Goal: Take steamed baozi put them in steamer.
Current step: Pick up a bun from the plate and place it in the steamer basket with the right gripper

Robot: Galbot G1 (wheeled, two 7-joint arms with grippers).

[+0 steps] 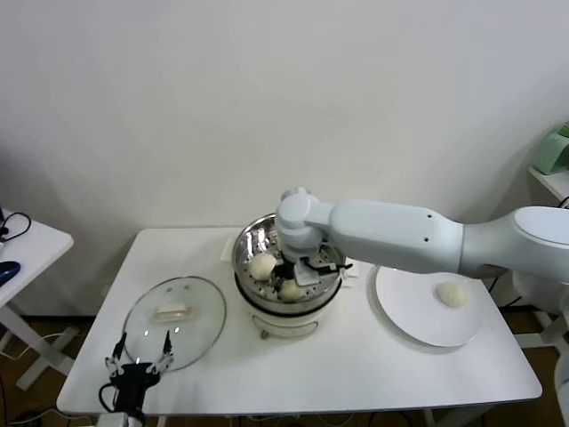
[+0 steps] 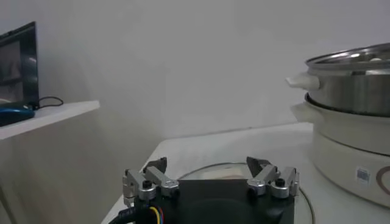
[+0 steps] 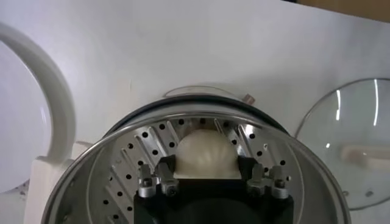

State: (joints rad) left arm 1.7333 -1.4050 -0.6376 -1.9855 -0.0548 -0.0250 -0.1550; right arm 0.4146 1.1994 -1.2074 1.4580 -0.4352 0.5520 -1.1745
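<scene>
Setting: white table (image 1: 373, 374) before a plain white wall; a side desk (image 1: 27, 245) stands at your left.
Steamer (image 1: 253, 238): steel basket on a white cooker base, mid-table; one baozi (image 1: 263, 265) can be seen lying on its perforated floor.
Right gripper (image 3: 207, 178): you see it low inside the steamer, its fingers pinching another bun (image 3: 206, 152) from both sides, just over the floor.
Left gripper (image 2: 210, 181): parked at the table's near left edge beside the glass lid (image 1: 174, 320), fingers spread, holding nothing.
Plate (image 1: 418, 325): right of the steamer, one baozi (image 1: 452, 294) left on it.
Step in hand: judged as placement of the held bun.
Next move: you would need to part the fingers, lift clear of the rim, then reach for the plate.
Hidden: whether the held bun touches the floor cannot be told; the arm covers part of the basket in the head view.
</scene>
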